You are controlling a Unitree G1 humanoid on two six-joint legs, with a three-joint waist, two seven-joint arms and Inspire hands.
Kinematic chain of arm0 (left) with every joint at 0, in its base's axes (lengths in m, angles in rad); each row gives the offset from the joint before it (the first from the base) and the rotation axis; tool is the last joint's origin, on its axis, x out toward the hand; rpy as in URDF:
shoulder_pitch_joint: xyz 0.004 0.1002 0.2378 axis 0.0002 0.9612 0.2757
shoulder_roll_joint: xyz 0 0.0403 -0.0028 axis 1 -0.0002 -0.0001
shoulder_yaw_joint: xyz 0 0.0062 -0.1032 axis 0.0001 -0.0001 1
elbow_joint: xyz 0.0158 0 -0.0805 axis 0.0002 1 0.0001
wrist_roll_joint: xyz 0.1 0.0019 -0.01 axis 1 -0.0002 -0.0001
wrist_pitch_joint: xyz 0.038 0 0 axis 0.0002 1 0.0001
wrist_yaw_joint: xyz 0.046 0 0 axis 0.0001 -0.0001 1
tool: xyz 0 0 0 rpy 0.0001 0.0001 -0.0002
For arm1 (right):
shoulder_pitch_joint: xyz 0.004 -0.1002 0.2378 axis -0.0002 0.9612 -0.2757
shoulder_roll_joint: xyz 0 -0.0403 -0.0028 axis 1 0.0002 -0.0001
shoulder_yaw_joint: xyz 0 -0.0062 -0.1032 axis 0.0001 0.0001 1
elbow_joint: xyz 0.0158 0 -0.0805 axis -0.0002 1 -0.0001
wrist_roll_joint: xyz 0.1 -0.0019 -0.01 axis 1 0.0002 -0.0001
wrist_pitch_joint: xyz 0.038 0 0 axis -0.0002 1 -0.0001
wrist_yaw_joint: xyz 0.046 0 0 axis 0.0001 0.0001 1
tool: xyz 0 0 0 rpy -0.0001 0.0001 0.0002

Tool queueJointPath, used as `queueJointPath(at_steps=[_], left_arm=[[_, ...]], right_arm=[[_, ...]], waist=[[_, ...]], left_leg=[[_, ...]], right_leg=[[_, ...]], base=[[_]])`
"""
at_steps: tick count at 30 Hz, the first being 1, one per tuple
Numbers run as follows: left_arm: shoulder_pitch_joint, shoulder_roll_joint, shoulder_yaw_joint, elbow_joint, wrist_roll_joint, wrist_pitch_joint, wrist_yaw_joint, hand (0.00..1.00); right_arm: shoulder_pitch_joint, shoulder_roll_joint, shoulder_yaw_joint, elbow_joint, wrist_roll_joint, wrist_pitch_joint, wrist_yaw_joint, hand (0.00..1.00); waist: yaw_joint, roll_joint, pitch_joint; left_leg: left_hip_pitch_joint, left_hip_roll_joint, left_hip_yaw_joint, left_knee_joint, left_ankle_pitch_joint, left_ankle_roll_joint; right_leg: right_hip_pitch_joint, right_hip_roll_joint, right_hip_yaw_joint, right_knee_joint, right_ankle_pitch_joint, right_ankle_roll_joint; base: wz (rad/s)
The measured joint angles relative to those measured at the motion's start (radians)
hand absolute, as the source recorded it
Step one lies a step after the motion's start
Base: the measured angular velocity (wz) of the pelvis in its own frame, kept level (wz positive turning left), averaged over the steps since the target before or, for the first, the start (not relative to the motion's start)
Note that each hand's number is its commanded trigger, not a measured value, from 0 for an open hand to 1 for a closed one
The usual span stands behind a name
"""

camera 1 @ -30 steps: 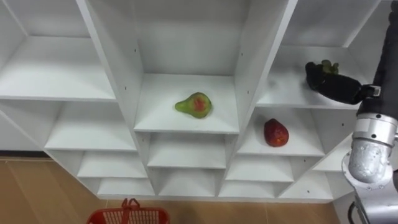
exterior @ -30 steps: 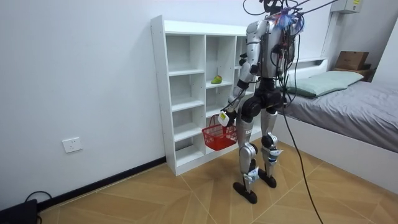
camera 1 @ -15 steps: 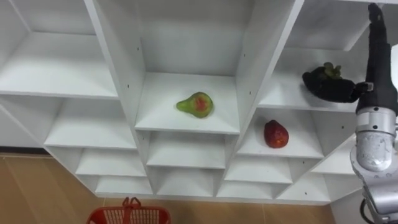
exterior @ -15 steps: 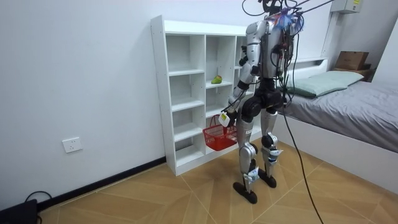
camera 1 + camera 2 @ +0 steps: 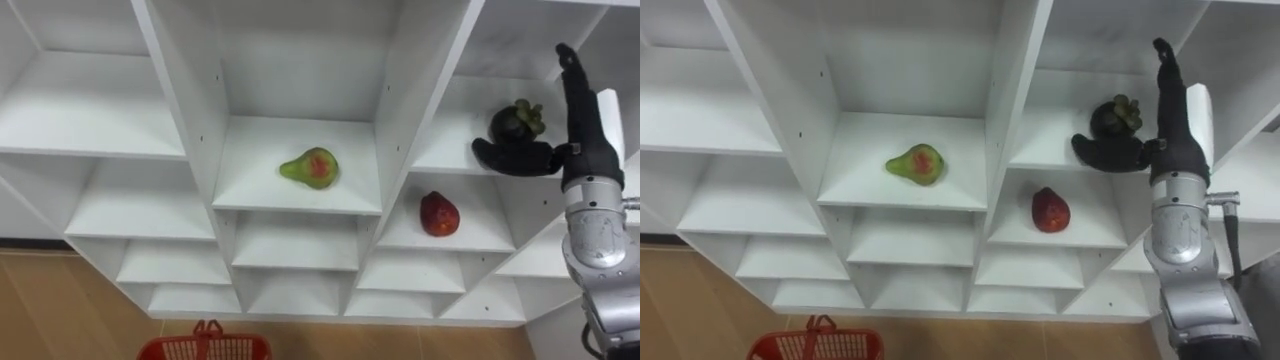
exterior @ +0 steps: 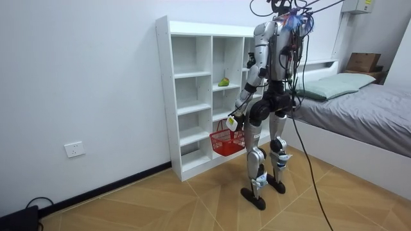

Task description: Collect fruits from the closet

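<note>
At closet's (image 5: 400, 100) upper right shelf, reaching for mangosteen (image 5: 518, 122) with right hand (image 5: 585, 140), fingers straight and spread, thumb stretched out just beside fruit, nothing grasped yet.

Best done by easing palm in close, curling round mangosteen's body rather than its leafy cap, then lifting clear of shelf edge before lowering toward basket (image 5: 205, 345). Worth keeping wrist off divider wall on way out. Down below, hung from left hand (image 6: 232, 120), clenched on handle as far as room view tells: basket, low before closet. Counted: one mangosteen, upper right; one red fruit (image 5: 439, 213), on shelf just under it; one pear (image 5: 311, 167), middle column, well apart. Three fruits in all, every one on a shelf; one basket.
</note>
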Motion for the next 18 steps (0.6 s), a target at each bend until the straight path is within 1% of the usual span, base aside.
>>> queueJointPath(at_steps=[2,5,9,13,18], left_arm=[[0.0,0.0,0.0,0.0,0.0,0.0,0.0,1.0],[0.001,0.002,0.0,0.0,-0.001,0.0,0.001,1.0],[0.0,0.002,0.01,0.0,-0.008,0.0,0.005,1.0],[0.0,0.002,0.011,0.0,-0.007,0.0,0.006,1.0],[0.0,0.002,0.012,0.0,-0.006,0.003,0.006,1.0]], right_arm=[[-0.014,0.0,0.0,0.026,0.019,0.011,0.001,0.0],[-0.03,0.0,0.0,0.06,0.023,0.014,0.015,0.0],[-0.031,0.0,0.0,0.065,0.024,0.014,0.04,0.0],[-0.034,0.0,0.0,0.089,0.029,0.014,0.048,0.0],[-0.034,0.0,-0.001,0.09,0.029,0.021,0.098,0.0]], waist=[[0.001,-0.003,-0.0008],[0.0,-0.005,-0.0004],[0.001,-0.013,0.0035],[0.001,-0.016,0.0019],[0.0,-0.014,0.0009]], left_leg=[[0.002,0.0,0.0,0.001,0.0,0.0],[0.004,0.0,0.0,0.002,0.0,0.0],[0.001,0.001,-0.001,0.007,0.0,0.0],[-0.003,0.001,-0.001,0.013,0.0,0.0],[-0.007,0.001,-0.001,0.018,0.0,0.0]], right_leg=[[0.0,0.0,0.0,0.001,0.0,-0.001],[0.002,0.0,-0.003,0.001,0.001,-0.002],[0.002,-0.001,-0.007,0.001,0.002,-0.003],[0.003,-0.002,-0.012,0.001,0.003,-0.004],[0.003,-0.003,-0.015,0.003,0.003,-0.004]], base=[[0.0],[0.0],[0.0],[0.0],[0.0]])
